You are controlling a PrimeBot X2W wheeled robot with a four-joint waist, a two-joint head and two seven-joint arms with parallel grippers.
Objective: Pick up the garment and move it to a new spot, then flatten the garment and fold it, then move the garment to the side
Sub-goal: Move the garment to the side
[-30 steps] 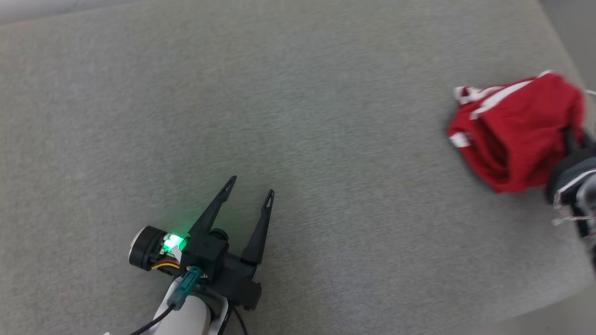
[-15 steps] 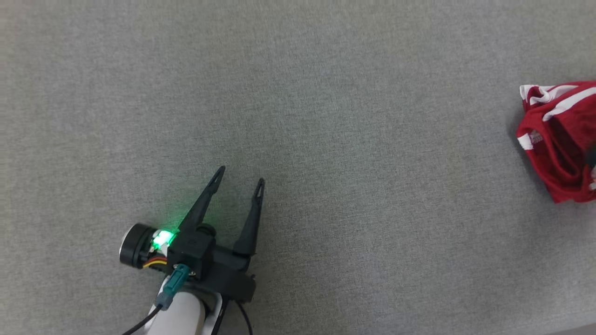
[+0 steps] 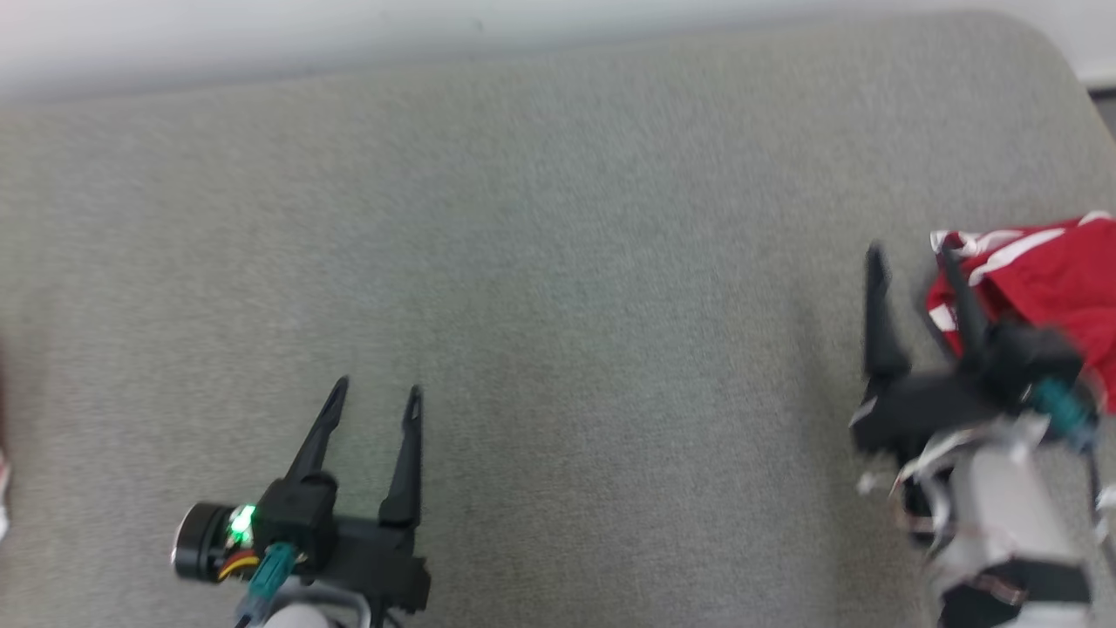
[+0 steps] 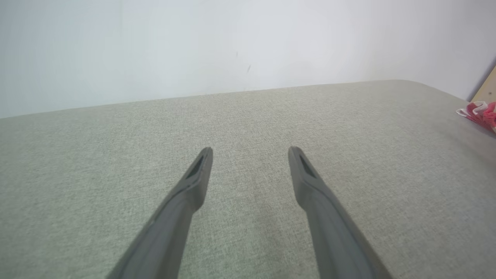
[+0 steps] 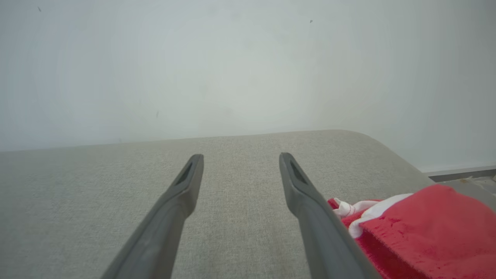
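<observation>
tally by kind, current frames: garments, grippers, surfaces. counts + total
Red garments with white trim: 2
Black two-finger grippers: 2 (left gripper, right gripper, both open, neither holding anything)
Grey fabric-covered surface: 1
Total: 5

Head view: right hand [image 3: 909,255] smeared by blur, wrist detail unreadable. One finger [image 3: 963,301] crosses the right-hand red garment [image 3: 1046,279] and hides part of its left edge. The garment is cut off at the right edge. Left hand [image 3: 377,388]: arm cut off at the bottom edge.
Left wrist view: red garment [image 4: 482,113] is a small clipped scrap, kind untellable.
Right wrist view: red garment [image 5: 426,228] runs off the right and bottom edges.
</observation>
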